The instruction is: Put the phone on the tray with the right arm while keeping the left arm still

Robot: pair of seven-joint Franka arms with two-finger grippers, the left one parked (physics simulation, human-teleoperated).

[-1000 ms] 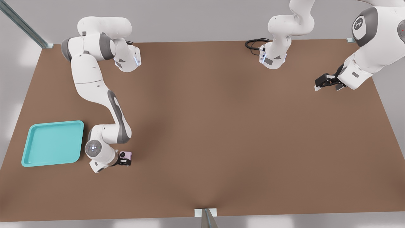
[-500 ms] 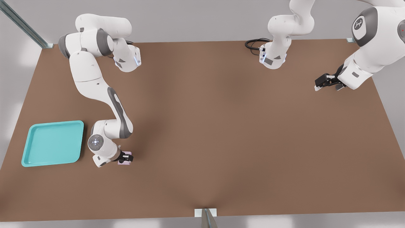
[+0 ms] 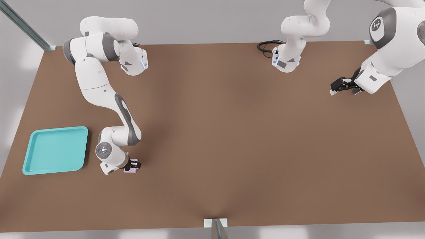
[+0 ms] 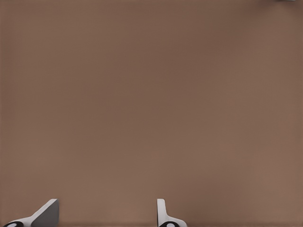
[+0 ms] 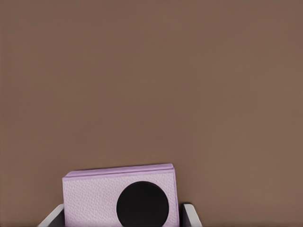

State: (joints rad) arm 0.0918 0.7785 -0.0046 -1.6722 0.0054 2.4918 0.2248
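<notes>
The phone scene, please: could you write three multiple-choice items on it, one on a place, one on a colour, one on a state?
1. Where is the phone relative to the tray?
A. inside the tray
B. on the brown table, off the tray's side toward the front view's right
C. at the table's far edge by the black cable

2. What colour is the tray?
A. turquoise
B. orange
C. black

3. What is the working arm's tool doing?
A. hanging open above the tray
B. parked far from the phone
C. closed with a finger on each side of the phone

Answers: 1 B, since the front view shows the phone on the table beyond the tray's rim. 2 A, as the tray is plainly turquoise. 3 C, since the right wrist view shows the phone between the two fingertips.
</notes>
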